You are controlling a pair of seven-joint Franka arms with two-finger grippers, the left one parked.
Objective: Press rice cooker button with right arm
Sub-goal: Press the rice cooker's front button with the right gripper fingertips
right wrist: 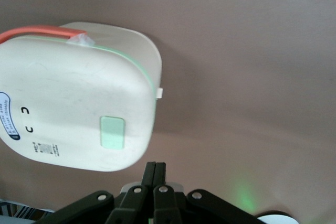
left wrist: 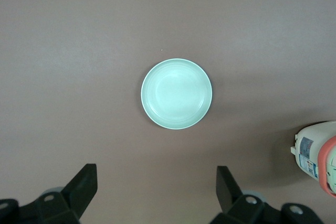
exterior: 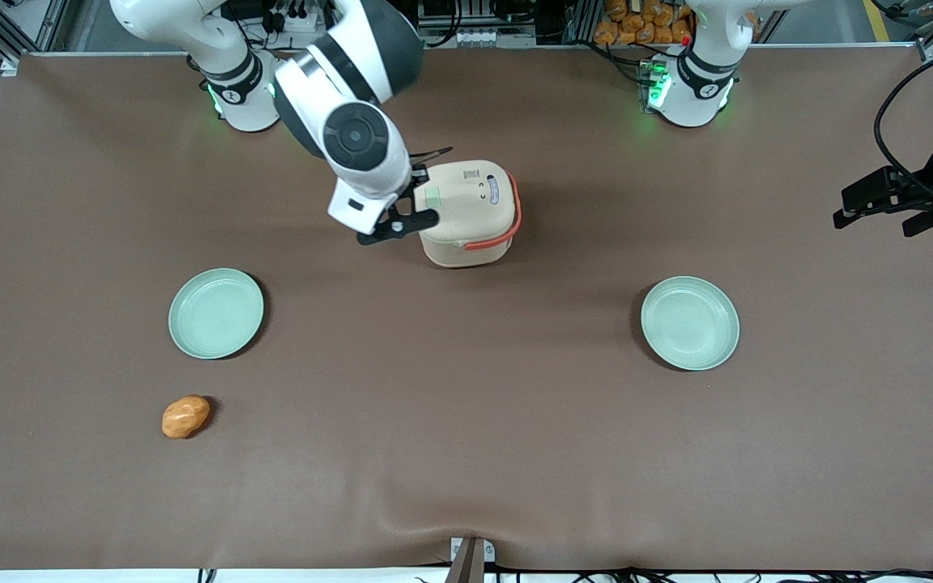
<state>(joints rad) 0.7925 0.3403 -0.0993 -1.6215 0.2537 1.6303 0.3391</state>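
On the cream lid of the rice cooker (exterior: 466, 212), near the edge facing the working arm, the button (right wrist: 112, 132) is being left exposed and unpressed. Just beside that edge the gripper (right wrist: 156, 169) is being held with fingers clenched together, presumably so one narrow tip can be used for pressing. Nothing is being grasped. Two green plates (exterior: 216, 313) are lying nearer the front camera.
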